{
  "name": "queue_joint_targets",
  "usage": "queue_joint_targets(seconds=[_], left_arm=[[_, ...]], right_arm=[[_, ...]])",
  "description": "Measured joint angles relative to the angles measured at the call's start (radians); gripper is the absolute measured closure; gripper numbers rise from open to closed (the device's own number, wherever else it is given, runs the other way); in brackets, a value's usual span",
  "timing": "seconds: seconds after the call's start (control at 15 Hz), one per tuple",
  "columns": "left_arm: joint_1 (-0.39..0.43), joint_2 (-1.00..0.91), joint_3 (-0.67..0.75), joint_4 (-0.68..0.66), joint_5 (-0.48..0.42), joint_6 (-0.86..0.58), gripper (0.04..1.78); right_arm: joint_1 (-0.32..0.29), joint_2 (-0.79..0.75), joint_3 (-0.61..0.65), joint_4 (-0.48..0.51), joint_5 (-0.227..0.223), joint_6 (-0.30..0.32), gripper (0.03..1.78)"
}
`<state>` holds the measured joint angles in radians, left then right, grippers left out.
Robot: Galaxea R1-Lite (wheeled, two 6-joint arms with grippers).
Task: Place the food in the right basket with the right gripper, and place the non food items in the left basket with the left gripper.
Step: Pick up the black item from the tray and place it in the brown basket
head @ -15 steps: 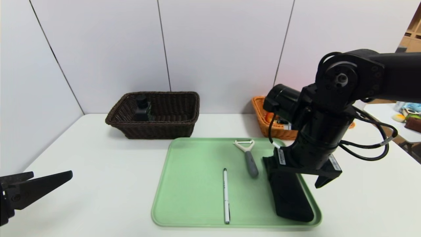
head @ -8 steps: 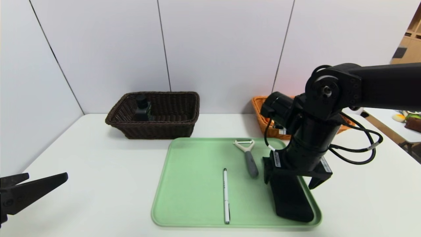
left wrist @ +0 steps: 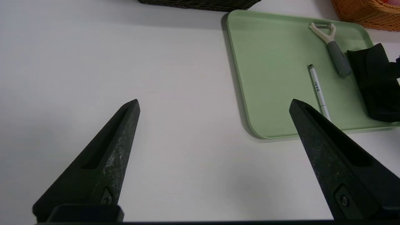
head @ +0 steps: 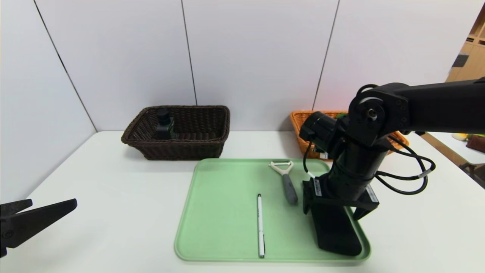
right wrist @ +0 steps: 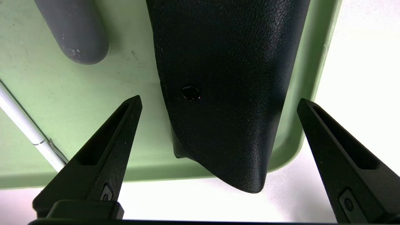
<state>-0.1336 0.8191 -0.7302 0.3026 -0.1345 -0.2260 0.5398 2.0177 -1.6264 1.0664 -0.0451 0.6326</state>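
Note:
My right gripper (head: 335,206) is open and hangs low over the far end of the long black glasses case (head: 337,231), one finger on each side, not touching it; the right wrist view shows the case (right wrist: 225,62) between the fingers. The case, the grey-handled peeler (head: 286,180) and the white pen (head: 260,225) lie on the green tray (head: 223,212). The dark pump bottle (head: 164,123) stands in the dark brown basket (head: 189,148). The orange-tan basket (head: 301,129) is mostly behind my right arm. The apple and peach are hidden. My left gripper (head: 53,203) is open and empty at the table's front left.
The white table (head: 113,182) ends at a wall behind the baskets. In the left wrist view the tray (left wrist: 265,78), pen (left wrist: 317,87), peeler (left wrist: 332,47) and case (left wrist: 375,81) lie ahead of my left gripper (left wrist: 214,104).
My right arm has lowered and drawn in, bringing the open gripper closer over the glasses case. My left gripper has sunk slightly. The objects on the tray have not moved.

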Motion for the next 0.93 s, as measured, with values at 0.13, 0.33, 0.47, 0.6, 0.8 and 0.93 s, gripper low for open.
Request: queue_joint_targets(seconds=[0.13, 0.33, 0.47, 0.6, 0.8, 0.93], left_arm=[[0.000, 0.001, 0.000, -0.001, 0.000, 0.000, 0.13], [0.000, 0.001, -0.001, 0.000, 0.001, 0.000, 0.13], [0.000, 0.001, -0.001, 0.000, 0.002, 0.000, 0.13], [0.000, 0.001, -0.002, 0.000, 0.002, 0.000, 0.13], [0.000, 0.003, -0.003, 0.000, 0.002, 0.000, 0.13], [0.000, 0.003, -0.003, -0.001, 0.002, 0.001, 0.13]], right_arm=[[-0.003, 0.003, 0.000, -0.002, 0.000, -0.009, 0.11], [-0.004, 0.009, 0.001, -0.012, 0.000, -0.009, 0.11], [-0.005, 0.010, 0.001, -0.012, 0.011, -0.009, 0.11], [-0.005, 0.012, 0.001, -0.012, 0.025, -0.009, 0.11], [-0.005, 0.014, 0.001, -0.013, 0.025, -0.010, 0.11], [-0.005, 0.016, 0.001, -0.013, 0.024, -0.011, 0.36]])
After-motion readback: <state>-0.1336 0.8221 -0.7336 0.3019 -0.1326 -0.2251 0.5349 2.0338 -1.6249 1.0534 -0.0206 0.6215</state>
